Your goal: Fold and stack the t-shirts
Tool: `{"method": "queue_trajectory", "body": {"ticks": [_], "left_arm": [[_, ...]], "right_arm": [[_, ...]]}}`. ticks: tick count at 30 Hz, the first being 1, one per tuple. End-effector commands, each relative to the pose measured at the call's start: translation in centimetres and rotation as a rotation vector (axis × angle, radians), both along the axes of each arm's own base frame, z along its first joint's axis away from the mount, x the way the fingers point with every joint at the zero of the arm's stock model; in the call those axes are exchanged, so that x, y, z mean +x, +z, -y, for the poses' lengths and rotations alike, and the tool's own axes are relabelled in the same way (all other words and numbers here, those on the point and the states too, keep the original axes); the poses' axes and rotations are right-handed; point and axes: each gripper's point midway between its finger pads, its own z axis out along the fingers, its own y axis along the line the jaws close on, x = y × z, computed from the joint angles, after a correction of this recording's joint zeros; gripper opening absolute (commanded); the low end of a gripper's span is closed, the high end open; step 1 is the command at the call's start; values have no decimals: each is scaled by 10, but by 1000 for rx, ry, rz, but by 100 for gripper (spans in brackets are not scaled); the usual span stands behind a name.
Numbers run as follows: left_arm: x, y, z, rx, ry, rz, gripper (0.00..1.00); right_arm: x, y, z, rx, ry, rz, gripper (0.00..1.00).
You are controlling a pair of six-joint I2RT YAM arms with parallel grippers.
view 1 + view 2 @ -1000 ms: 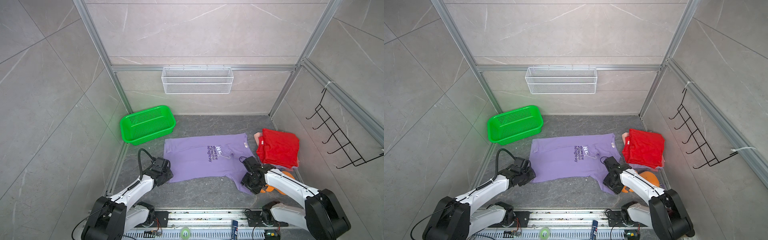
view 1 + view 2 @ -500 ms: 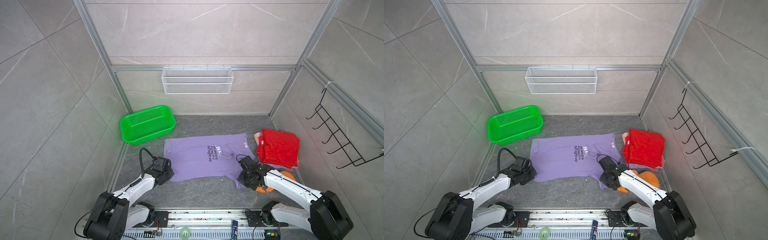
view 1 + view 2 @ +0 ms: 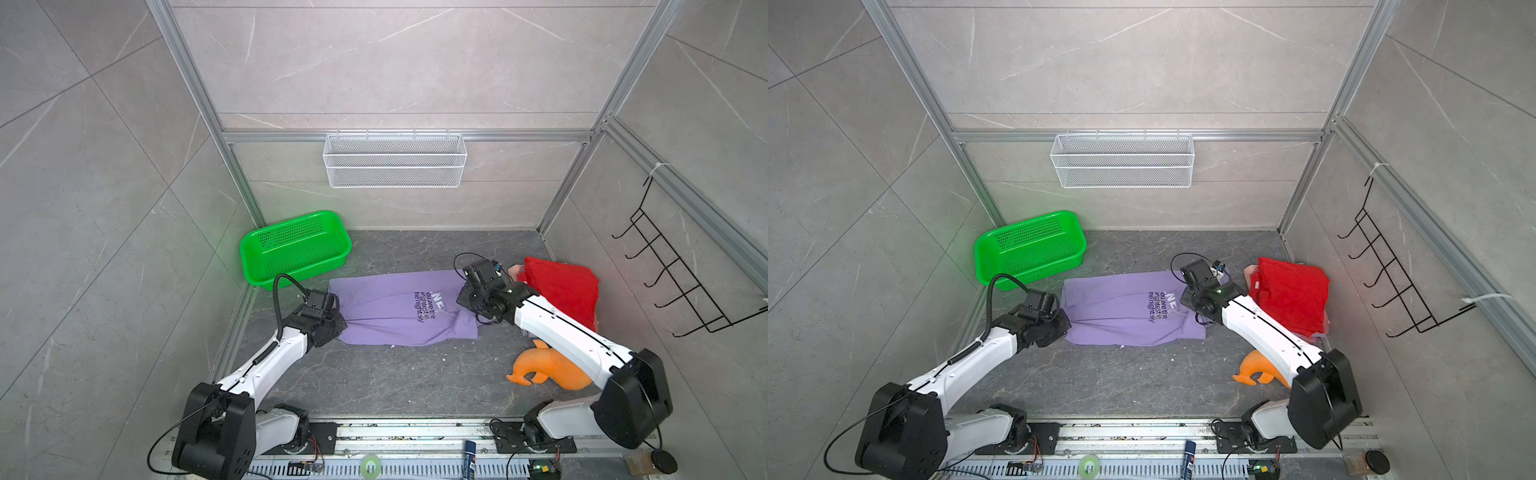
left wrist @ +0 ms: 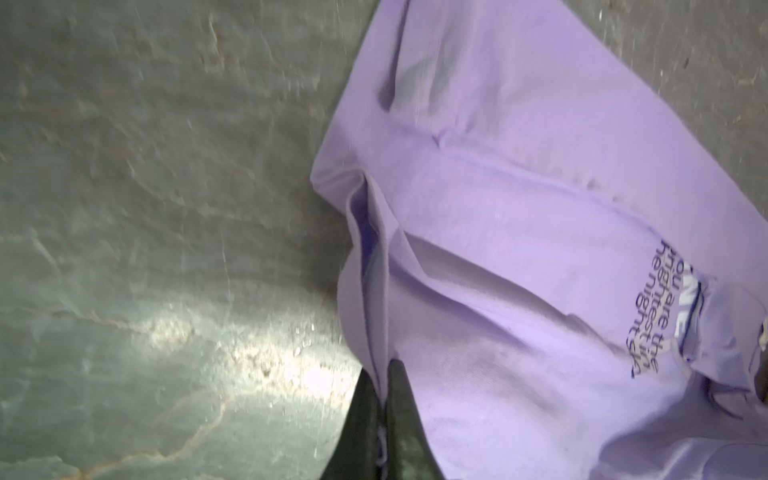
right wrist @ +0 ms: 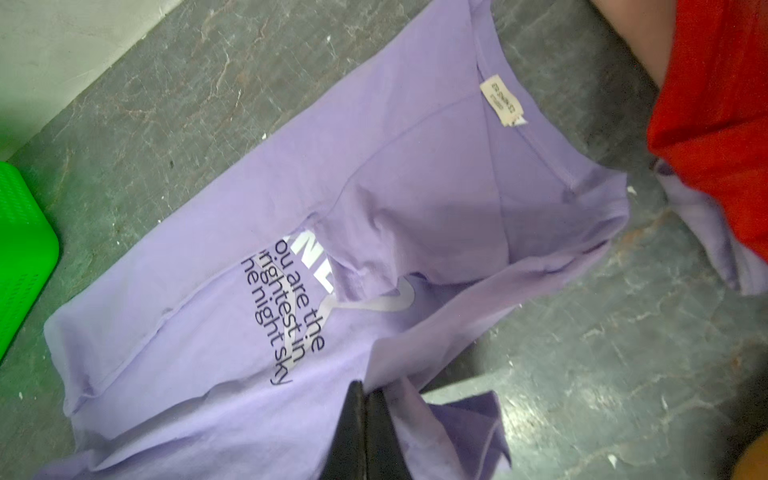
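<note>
Between the left gripper (image 4: 384,376) and the right gripper (image 5: 365,388), the lavender t-shirt (image 3: 386,307) lies spread across the dark worktop (image 3: 395,374), with one end at each gripper. The left gripper's dark fingers (image 4: 403,415) are pressed together on a bunched fold at the end of the shirt away from the collar. Creases run from that pinch toward the print. The right gripper is likewise clamped on lavender fabric at the collar end. Its fingers (image 5: 378,428) are together with cloth caught between them, and a loose flap hangs just beside them.

Ahead of the right gripper, a fold of the shirt covers part of the print. Only the white letters "NE", part of a white curved shape and cut-off dark lines reading "ou are the", "rightest in" and "he night sky" show. Farther ahead, the neck label (image 5: 503,99) sits inside the collar.

Just to the outer side of the right gripper, the red t-shirt (image 3: 561,286) lies folded on top of a pile. The edge of a pink t-shirt (image 3: 515,271) and a second lavender t-shirt (image 5: 698,216) show beneath it. Behind that gripper, beside its arm, the orange plush toy (image 3: 544,368) lies on the worktop. Beyond the left gripper, toward the back wall, the green basket (image 3: 295,249) stands near the shirt's corner.
</note>
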Motion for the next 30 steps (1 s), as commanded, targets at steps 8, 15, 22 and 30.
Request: {"method": "queue_trajectory", "body": {"ticks": [8, 15, 22, 30], "left_arm": [[47, 15, -8, -2, -57, 1, 0], [48, 19, 4, -48, -193, -62, 0], [60, 17, 1, -60, -207, -89, 0], [86, 15, -21, -65, -78, -72, 10]], "right_arm": [[69, 22, 37, 26, -89, 100, 0], [82, 29, 49, 42, -110, 122, 0], [103, 23, 62, 73, -143, 131, 0], [141, 9, 53, 142, -117, 131, 0]]}}
